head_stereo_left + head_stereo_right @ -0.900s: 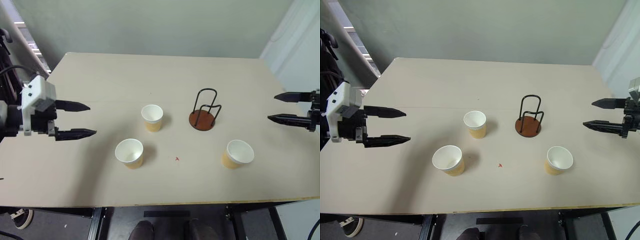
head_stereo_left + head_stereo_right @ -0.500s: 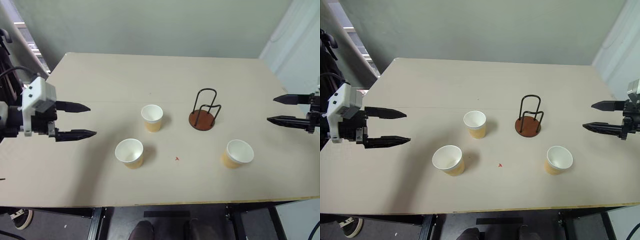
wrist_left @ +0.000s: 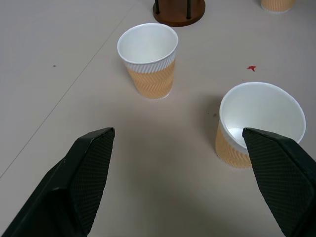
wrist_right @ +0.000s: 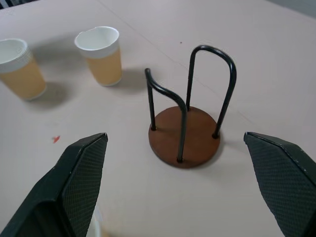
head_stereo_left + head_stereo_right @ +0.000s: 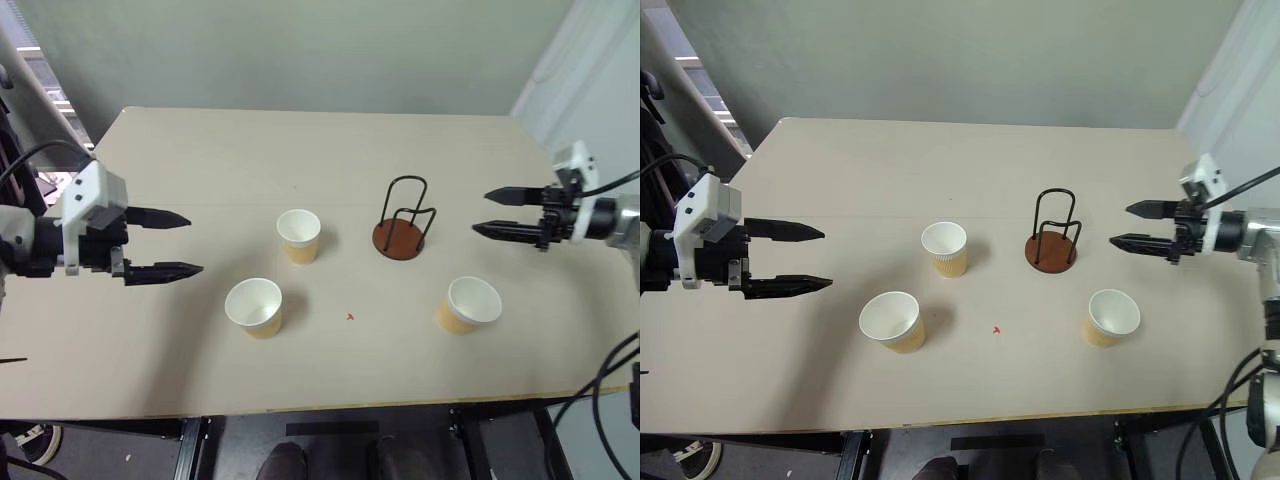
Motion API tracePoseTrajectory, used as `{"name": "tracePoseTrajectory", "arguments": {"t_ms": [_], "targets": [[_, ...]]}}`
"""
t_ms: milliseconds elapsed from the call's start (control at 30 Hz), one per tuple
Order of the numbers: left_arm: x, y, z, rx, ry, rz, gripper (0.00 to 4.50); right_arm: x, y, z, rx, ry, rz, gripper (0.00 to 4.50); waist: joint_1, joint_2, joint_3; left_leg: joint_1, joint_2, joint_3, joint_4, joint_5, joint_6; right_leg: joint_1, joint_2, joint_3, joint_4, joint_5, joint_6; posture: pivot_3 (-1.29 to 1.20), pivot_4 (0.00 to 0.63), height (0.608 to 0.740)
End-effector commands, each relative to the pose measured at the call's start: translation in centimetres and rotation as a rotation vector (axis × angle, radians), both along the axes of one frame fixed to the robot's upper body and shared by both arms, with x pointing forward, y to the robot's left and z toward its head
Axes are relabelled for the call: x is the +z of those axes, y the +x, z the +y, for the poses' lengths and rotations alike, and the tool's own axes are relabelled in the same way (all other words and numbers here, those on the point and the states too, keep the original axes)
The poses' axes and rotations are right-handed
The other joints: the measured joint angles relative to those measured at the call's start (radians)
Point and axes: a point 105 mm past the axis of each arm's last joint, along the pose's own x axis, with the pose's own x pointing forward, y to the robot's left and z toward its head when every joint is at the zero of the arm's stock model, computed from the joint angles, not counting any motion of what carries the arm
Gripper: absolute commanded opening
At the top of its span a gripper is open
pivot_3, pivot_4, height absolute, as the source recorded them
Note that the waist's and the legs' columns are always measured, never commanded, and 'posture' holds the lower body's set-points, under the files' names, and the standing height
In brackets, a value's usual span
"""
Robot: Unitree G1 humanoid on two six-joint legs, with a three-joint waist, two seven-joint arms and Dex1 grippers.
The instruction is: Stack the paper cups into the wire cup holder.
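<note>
I am seeing the right end effector (image 5: 497, 212) now swung in beside the wire cup holder (image 5: 402, 221), fingers spread and empty. The left end effector (image 5: 182, 243), also spread, is facing three paper cups (image 5: 298, 236) standing loose on the tabletop (image 5: 200, 150); no cup is stacked yet.

The left wrist view's edge crops the wire cup holder (image 3: 178, 11).

Looks like a robot test lab: one bare beige table (image 5: 330, 150) against a plain grey-green wall (image 5: 300, 50), loose cables (image 5: 600, 385) past its right edge.
</note>
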Motion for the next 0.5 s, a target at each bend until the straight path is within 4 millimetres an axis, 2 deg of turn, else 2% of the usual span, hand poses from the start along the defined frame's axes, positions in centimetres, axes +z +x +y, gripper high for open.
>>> {"name": "tracePoseTrajectory", "arguments": {"t_ms": [33,300,500], "targets": [[1.2,-0.4,-0.8,-0.033,0.000,-0.049,4.44,0.2,1.0,0.9,-0.005,-0.030,-0.035,4.50,0.001,0.000,0.000,0.000,0.000,0.000,0.000,0.000,0.000,0.000,0.000,0.000,0.000,0.000,0.000,0.00,0.150,0.740],[1.1,-0.5,-1.9,-0.046,-0.028,-0.058,4.44,-1.9,2.8,4.0,0.006,-0.024,-0.024,4.50,0.001,0.000,0.000,-0.001,0.000,-0.001,0.000,0.000,0.000,0.000,0.000,-0.001,0.000,0.000,0.000,0.00,0.150,0.740],[1.2,-0.8,-2.3,-0.047,-0.036,-0.061,4.44,-2.5,3.7,4.8,-0.011,-0.023,-0.036,4.50,0.002,0.000,0.000,-0.001,0.000,0.000,0.000,0.000,0.000,0.000,0.000,-0.001,0.000,0.000,0.000,0.00,0.150,0.740]]}}
